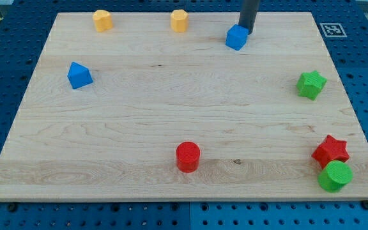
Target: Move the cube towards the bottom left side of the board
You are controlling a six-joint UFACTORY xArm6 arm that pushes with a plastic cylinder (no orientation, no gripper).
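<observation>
The blue cube (236,38) sits near the view's top edge of the wooden board (139,121), right of the middle. My tip (246,32) is the lower end of a dark rod that comes down from the view's top. It stands just to the upper right of the cube, touching it or very nearly so. The board's bottom left corner is far from the cube.
A blue triangular block (78,75) lies at the left. Two orange blocks (102,20) (179,20) sit along the top. A red cylinder (187,156) is at bottom centre. A green star-like block (311,84), a red star (330,151) and a green cylinder (335,176) are at the right.
</observation>
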